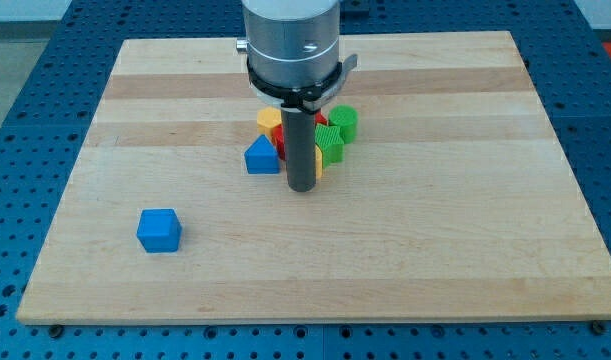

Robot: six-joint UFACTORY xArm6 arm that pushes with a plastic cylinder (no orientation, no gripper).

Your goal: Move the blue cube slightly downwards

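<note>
The blue cube (159, 230) sits alone on the wooden board (435, 230) toward the view's lower left. My tip (302, 187) is the lower end of the dark rod near the board's middle, well to the right of and above the blue cube. It stands just right of a blue triangular block (261, 157) and at the lower edge of a cluster of blocks.
The cluster by the rod holds a yellow block (270, 121), a red block (280, 140) partly hidden, a green ridged block (331, 146) and a green cylinder (344, 122). The arm's grey body (291, 40) hides the board's top middle.
</note>
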